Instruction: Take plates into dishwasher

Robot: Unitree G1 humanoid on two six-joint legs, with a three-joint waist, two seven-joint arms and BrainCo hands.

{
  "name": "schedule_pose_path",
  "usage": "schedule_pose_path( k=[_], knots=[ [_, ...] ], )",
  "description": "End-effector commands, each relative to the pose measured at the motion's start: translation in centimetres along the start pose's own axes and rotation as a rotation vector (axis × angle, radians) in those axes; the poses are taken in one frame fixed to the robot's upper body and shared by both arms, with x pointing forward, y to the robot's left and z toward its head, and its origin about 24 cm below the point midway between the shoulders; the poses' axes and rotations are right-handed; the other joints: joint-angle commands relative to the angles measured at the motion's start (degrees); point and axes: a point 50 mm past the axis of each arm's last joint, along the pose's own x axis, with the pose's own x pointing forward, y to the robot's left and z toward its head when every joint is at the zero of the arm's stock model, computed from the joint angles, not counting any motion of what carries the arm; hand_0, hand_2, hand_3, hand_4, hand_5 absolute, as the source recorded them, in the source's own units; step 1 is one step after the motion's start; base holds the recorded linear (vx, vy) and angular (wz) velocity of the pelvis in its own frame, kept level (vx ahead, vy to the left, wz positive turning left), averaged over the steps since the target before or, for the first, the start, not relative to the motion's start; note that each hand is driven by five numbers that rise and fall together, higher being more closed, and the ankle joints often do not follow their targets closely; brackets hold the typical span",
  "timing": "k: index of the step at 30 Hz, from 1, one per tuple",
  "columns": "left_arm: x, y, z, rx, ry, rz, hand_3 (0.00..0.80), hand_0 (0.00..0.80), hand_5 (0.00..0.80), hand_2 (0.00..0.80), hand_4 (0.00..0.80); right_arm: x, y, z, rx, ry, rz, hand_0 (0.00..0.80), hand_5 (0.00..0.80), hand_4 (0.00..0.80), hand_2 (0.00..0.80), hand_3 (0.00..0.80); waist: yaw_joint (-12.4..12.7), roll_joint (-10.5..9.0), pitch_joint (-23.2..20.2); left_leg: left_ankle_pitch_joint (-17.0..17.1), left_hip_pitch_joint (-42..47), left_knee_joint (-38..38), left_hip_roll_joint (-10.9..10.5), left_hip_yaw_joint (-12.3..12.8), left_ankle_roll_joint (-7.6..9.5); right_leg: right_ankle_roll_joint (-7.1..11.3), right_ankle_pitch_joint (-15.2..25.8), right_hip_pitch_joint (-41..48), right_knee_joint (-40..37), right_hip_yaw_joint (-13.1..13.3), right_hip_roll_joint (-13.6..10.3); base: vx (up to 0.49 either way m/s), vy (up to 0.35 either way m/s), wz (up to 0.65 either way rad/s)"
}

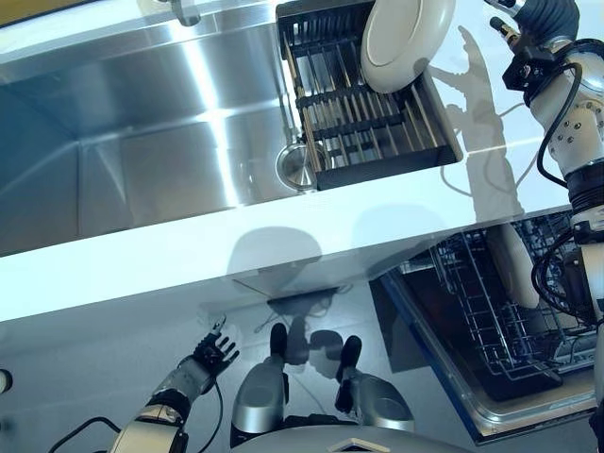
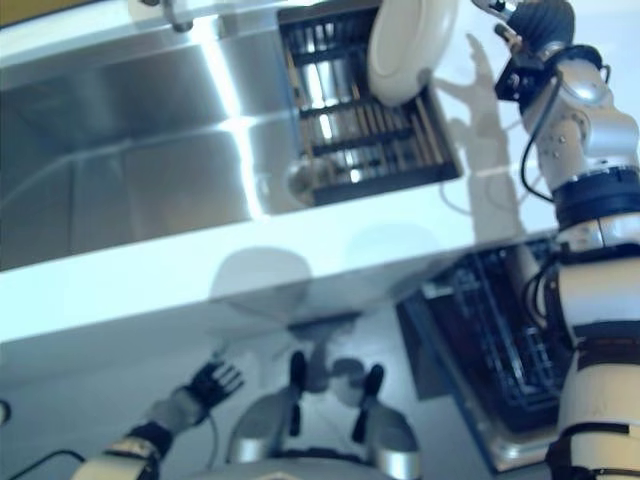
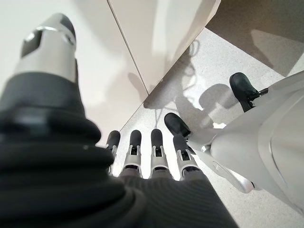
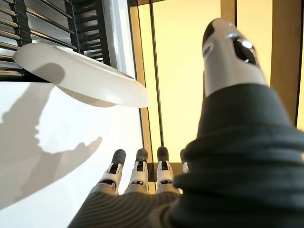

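Observation:
A white plate [image 1: 406,42] leans on the right side of the black dish rack [image 1: 363,123], which sits in the steel sink [image 1: 142,142]; the plate also shows in the right wrist view [image 4: 80,76]. My right hand [image 1: 538,24] is open and empty above the white counter, to the right of the plate and apart from it, its fingers [image 4: 140,173] straight. The open dishwasher's lower rack [image 1: 491,311] is below the counter at the right, with a pale plate [image 1: 514,264] standing in it. My left hand [image 1: 212,354] hangs open and empty low by the cabinet fronts.
The white countertop [image 1: 283,226] runs across in front of the sink. A faucet [image 1: 184,11] stands at the sink's back edge, and the drain [image 1: 294,165] is beside the rack. The open dishwasher door [image 1: 528,415] juts out over the floor at the lower right.

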Motion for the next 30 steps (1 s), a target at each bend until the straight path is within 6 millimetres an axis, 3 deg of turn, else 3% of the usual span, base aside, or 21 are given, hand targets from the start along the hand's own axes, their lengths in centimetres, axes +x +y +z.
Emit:
schedule_pose_path(
  k=[1, 30],
  knots=[
    [0.1, 0.5, -0.1, 0.073, 0.014, 0.023, 0.0, 0.0, 0.0, 0.0, 0.0, 0.4, 0.6, 4.2, 0.025, -0.129, 0.02, 0.0, 0.0, 0.0, 0.0, 0.0, 1.69, -2.68, -3.7, -1.62, -0.37, -0.2, 1.02, 0.67, -1.76, 4.95, 0.93, -0.58, 0.9, 0.65, -5.41, 0.0, 0.0, 0.0],
    [0.4, -2.6, 1.6, 0.016, -0.049, -0.061, 0.0, 0.0, 0.0, 0.0, 0.0, 1.5, 2.8, 3.4, 0.061, -0.087, 0.095, 0.0, 0.0, 0.0, 0.0, 0.0, 3.65, 0.06, 0.18, -0.11, -4.67, -0.2, 0.22, -0.79, -1.56, 5.12, 1.12, -5.11, 2.63, -1.43, -6.84, -0.009, 0.0, 0.02]
  ],
)
